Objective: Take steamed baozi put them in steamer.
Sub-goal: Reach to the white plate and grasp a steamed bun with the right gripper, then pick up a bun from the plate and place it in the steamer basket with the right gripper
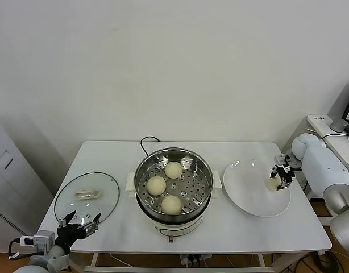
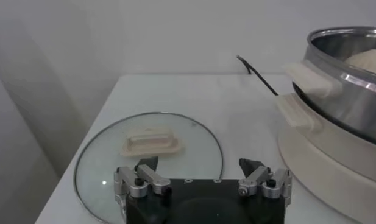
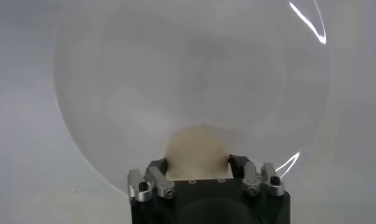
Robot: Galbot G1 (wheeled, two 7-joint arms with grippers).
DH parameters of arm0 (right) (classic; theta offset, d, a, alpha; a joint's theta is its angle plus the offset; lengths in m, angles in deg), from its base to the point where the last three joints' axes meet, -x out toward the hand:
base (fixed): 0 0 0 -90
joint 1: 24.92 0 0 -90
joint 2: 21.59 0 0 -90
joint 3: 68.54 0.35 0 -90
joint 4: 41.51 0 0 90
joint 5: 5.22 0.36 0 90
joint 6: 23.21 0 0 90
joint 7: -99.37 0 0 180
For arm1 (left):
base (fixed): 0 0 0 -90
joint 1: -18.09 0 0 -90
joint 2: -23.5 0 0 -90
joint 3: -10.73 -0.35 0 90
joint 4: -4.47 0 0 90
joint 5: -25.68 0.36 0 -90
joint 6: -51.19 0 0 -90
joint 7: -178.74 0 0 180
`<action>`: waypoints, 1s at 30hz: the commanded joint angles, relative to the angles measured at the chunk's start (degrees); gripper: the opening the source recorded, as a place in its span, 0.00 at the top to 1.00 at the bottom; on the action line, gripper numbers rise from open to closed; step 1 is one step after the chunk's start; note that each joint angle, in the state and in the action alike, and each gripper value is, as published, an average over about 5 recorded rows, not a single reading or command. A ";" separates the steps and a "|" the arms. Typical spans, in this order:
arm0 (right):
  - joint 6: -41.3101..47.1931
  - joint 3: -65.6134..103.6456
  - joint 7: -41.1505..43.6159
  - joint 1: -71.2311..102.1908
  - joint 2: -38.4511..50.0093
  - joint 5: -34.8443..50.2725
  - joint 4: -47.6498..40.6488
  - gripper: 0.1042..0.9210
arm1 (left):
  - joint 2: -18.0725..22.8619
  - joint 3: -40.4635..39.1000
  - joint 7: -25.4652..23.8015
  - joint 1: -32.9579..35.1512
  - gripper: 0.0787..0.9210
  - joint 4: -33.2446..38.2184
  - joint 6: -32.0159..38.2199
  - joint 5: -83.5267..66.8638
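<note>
Stainless steamer (image 1: pixel 173 181), left of your right gripper (image 1: pixel 281 178), holds three baozi (image 1: pixel 156 185). Right gripper is closing on the fourth baozi (image 3: pixel 197 152) over the plate (image 1: pixel 248 190), hiding its lower half. Left gripper (image 1: pixel 78 223) idles fully spread by the lid (image 1: pixel 87 196).

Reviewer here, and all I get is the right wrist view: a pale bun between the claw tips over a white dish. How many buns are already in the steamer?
Observer: Three baozi sit on the perforated tray of the steamer, per the head view.
Reviewer: Where is the bun I see?
Observer: The last bun is at the right edge of the white plate, right of the steamer, with the right claw closing on it.
Reviewer: And the other arm?
Observer: The left claw waits open at the table's front left, just over the near rim of the glass lid.
</note>
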 commanded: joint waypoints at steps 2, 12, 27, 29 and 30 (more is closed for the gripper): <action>1.25 -1.78 2.61 -0.36 1.16 4.41 1.85 0.53 | 0.06 0.21 0.10 0.30 0.12 0.39 -0.19 0.32; 16.31 -36.90 9.60 -18.14 14.57 40.95 25.94 0.53 | 0.61 0.67 0.39 1.01 0.12 1.37 -0.63 0.41; 36.26 -69.76 6.24 -50.61 16.49 72.13 51.15 0.53 | 1.08 0.70 0.63 1.68 0.12 2.87 -0.86 0.81; 38.70 -71.21 4.67 -52.11 14.92 74.31 53.36 0.53 | 1.12 0.74 0.66 1.77 0.12 3.12 -0.90 0.84; 39.97 -71.69 3.53 -52.63 14.10 75.76 54.66 0.53 | 1.15 0.74 0.67 1.81 0.12 3.21 -0.92 0.86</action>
